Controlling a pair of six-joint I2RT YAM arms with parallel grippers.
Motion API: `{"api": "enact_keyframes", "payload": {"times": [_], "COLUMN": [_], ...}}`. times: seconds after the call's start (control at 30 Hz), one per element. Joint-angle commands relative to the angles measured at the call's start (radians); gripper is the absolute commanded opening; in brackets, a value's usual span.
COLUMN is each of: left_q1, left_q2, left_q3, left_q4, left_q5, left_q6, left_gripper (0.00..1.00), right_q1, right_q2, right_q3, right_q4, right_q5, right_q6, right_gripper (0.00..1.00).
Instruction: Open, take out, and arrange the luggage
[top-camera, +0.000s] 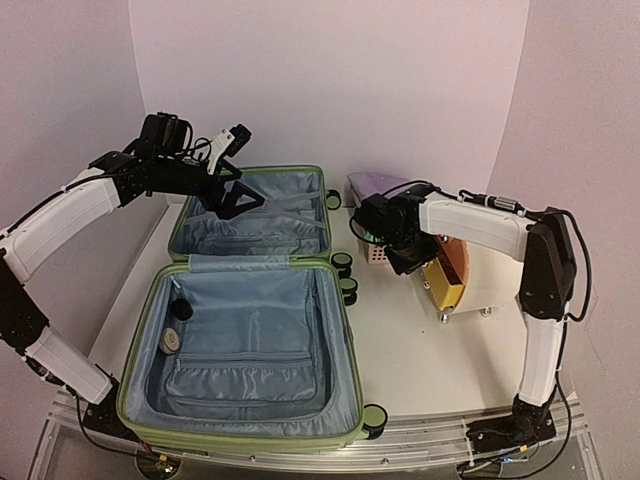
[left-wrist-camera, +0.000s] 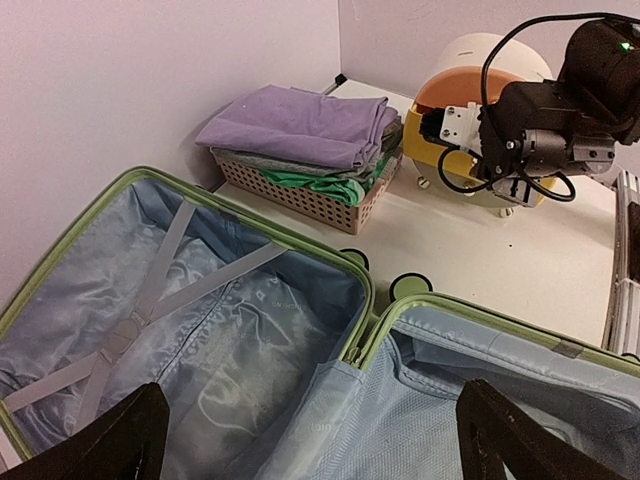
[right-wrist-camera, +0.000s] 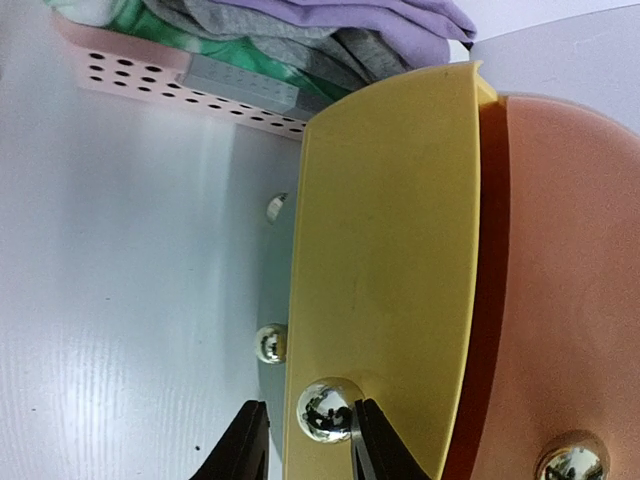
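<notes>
Luggage (top-camera: 260, 320) lies opened flat at left-centre of the top view, both lined halves facing up, with crossed straps in the far half. Left gripper (top-camera: 238, 200) hangs over the far half, fingers spread wide. Right of the wheels is a pink basket (left-wrist-camera: 300, 195) of folded clothes (left-wrist-camera: 300, 125). Right gripper (right-wrist-camera: 310, 440) is at the cream drum (top-camera: 455, 275), fingers narrowly parted beside a chrome ball knob (right-wrist-camera: 328, 410); cannot tell whether it grips.

No readable text, label, brand or number — nothing legible — on anything shown.
</notes>
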Motion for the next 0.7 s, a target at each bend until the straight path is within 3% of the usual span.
{"api": "enact_keyframes", "payload": {"times": [0.0,0.37,0.5,0.57,0.6,0.67], "left_q1": [-0.001,-0.001,-0.001,-0.001,-0.001,-0.001], "left_q2": [-0.032,-0.035,-0.037,-0.037,-0.038,-0.040], "left_q3": [0.011,0.005,-0.002,-0.005,-0.008,-0.010], "left_q4": [0.025,0.027,0.031,0.033,0.035,0.037], "left_q5": [-0.001,-0.006,-0.006,-0.004,-0.002,0.001], "left_q6": [0.018,0.025,0.028,0.027,0.025,0.025], "left_gripper": [1.00,1.00,1.00,1.00,1.00,1.00], "right_q1": [-0.057,-0.081,-0.007,0.041,0.094,0.102], "right_q2": [0.014,0.031,0.064,0.059,0.053,0.066], "right_q3": [-0.038,-0.035,0.007,-0.029,-0.093,-0.149], "right_q4": [-0.053,-0.063,0.012,0.070,0.137,0.172], "right_q5": [0.090,0.108,0.048,0.051,0.062,0.101], "right_q6": [-0.014,-0.064,-0.291,-0.443,-0.603,-0.712], "right_gripper": [0.30,0.33,0.38,0.42,0.46,0.51]}}
